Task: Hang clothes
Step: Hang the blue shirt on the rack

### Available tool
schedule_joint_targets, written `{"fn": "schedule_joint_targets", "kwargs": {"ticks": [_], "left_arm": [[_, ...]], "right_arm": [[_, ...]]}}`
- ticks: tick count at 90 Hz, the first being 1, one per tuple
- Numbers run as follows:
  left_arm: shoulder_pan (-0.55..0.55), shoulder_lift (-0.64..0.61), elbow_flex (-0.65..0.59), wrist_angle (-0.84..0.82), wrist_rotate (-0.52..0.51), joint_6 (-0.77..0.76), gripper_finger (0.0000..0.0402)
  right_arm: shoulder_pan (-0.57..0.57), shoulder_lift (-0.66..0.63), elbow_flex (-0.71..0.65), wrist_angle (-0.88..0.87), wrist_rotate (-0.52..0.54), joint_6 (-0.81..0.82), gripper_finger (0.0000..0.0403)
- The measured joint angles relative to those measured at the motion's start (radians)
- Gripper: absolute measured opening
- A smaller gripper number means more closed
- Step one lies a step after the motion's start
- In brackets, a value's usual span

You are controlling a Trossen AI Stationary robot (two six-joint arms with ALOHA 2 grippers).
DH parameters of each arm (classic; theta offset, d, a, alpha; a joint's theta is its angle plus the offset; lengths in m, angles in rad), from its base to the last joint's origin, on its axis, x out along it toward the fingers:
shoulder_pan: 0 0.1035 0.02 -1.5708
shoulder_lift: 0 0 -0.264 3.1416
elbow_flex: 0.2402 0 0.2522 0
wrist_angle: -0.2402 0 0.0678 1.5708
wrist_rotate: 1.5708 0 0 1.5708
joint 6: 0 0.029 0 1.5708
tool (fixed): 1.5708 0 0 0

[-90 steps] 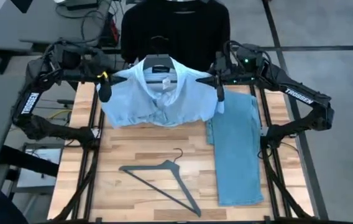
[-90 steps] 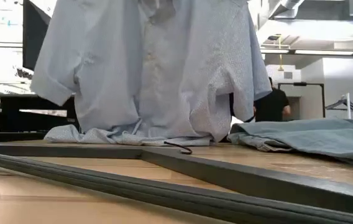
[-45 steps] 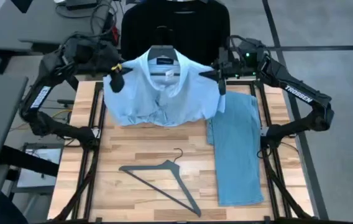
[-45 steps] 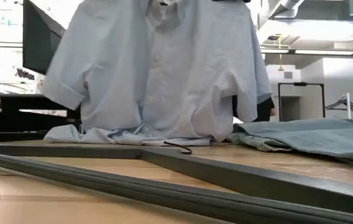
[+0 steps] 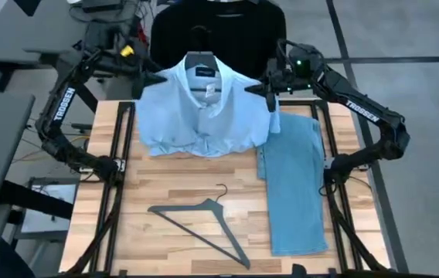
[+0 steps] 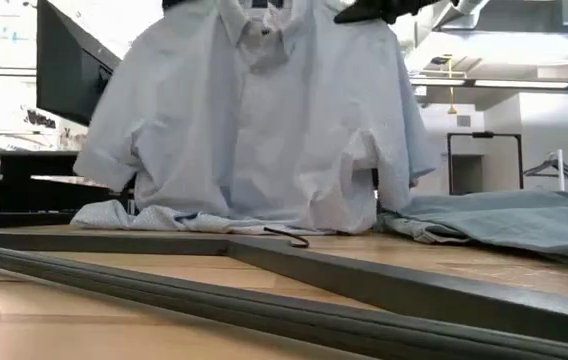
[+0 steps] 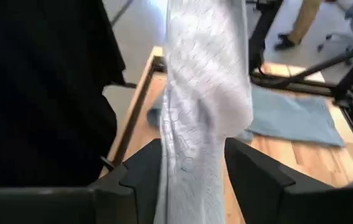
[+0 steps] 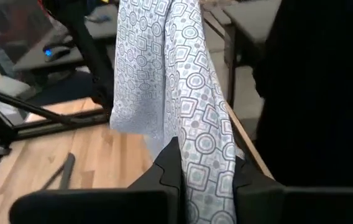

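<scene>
Surface (image 5: 204,185): wood.
Hanger (image 5: 201,222): near edge, lying loose.
Jeans (image 5: 293,185): flat along right edge.
Shirt (image 5: 204,108): far edge, lifted, hem on wood.
Left pincer (image 5: 141,80): clamped on shirt shoulder.
Right pincer (image 5: 269,86): clamped on other shoulder.
T-shirt (image 5: 218,31): hanging beyond far edge.

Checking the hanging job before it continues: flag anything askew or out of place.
The pale shirt, held up at the shoulders by the left gripper and right gripper, still drags its bunched hem on the table. A spare hanger lies loose there beside the jeans.
</scene>
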Motion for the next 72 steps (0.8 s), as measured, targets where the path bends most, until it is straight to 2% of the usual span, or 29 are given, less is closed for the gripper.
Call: {"fn": "schedule_joint_targets", "kwargs": {"ticks": [11, 26, 37, 50, 72], "left_arm": [[0.070, 0.001, 0.000, 0.116, 0.069, -0.034, 0.0155], [0.129, 0.001, 0.000, 0.362, 0.074, -0.177, 0.0155], [0.139, 0.002, 0.000, 0.451, 0.072, -0.228, 0.0155], [0.139, 0.002, 0.000, 0.468, 0.070, -0.254, 0.0155], [0.139, 0.002, 0.000, 0.427, 0.064, -0.257, 0.0155]], "right_arm": [[-0.021, 0.007, -0.001, 0.015, 0.026, 0.024, 0.0025], [-0.031, 0.025, -0.001, 0.243, 0.025, 0.119, 0.0025], [-0.032, 0.059, 0.028, 0.372, 0.018, 0.152, 0.0025], [-0.056, 0.174, 0.168, 0.371, 0.011, 0.205, 0.0025], [-0.114, 0.419, 0.527, 0.319, 0.003, 0.227, 0.0025]]}}
